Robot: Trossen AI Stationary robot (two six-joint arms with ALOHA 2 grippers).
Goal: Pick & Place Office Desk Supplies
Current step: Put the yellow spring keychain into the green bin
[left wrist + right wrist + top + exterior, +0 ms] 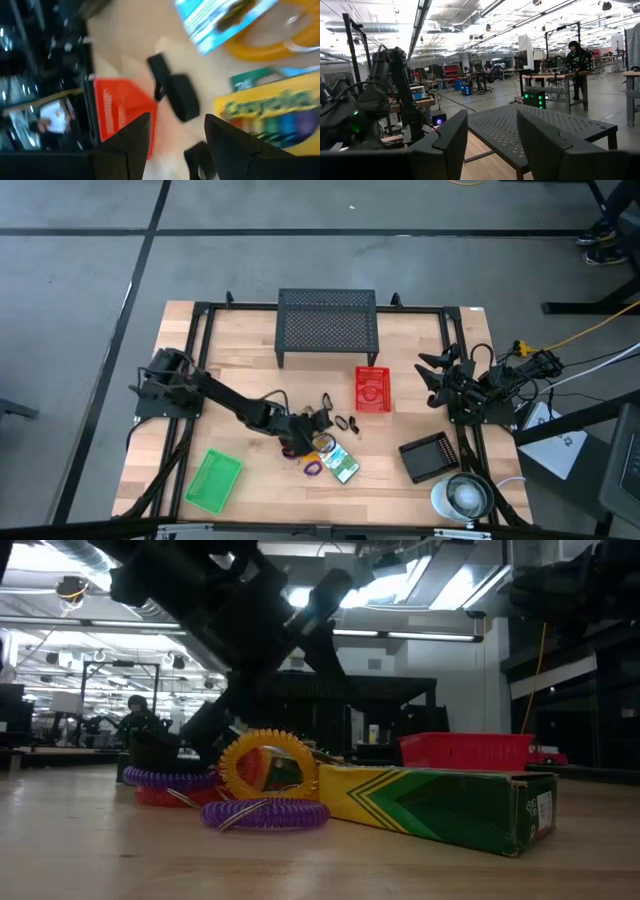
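The bench (250, 370) carries everything, and going by how things lie, the task looks barely begun; the loose supplies sit bunched toward the middle of the front edge, and no container shows any of them inside.

The black mesh stand (327, 326) sits at the middle of the back edge, nothing visible on top of it; the green tray (213, 480) lies near the front left corner and appears empty; the red basket (373, 388) stands right of centre and also looks empty; a dark square tray (430, 457) and a round white object (460, 497) sit toward the front right corner, apart from the supplies.

The left arm reaches from the left edge to the cluster; the left tool (172, 135) hangs over it with its fingers spread apart and nothing between them; past them the left wrist view shows black clips (175, 92) on the bare wood, with the red basket beyond; the right tool (487, 145) waits near the right edge, fingers apart and empty, facing the mesh stand.

Of the supplies, the crayon box (430, 805) lies at the right of the cluster; a blue packet (220, 20) rests across the yellow loop (267, 766); purple loops (265, 814) lie flat beside it, one touching the yellow loop; an orange-red loop under the farther purple one is only partly visible; all of it is left to move.
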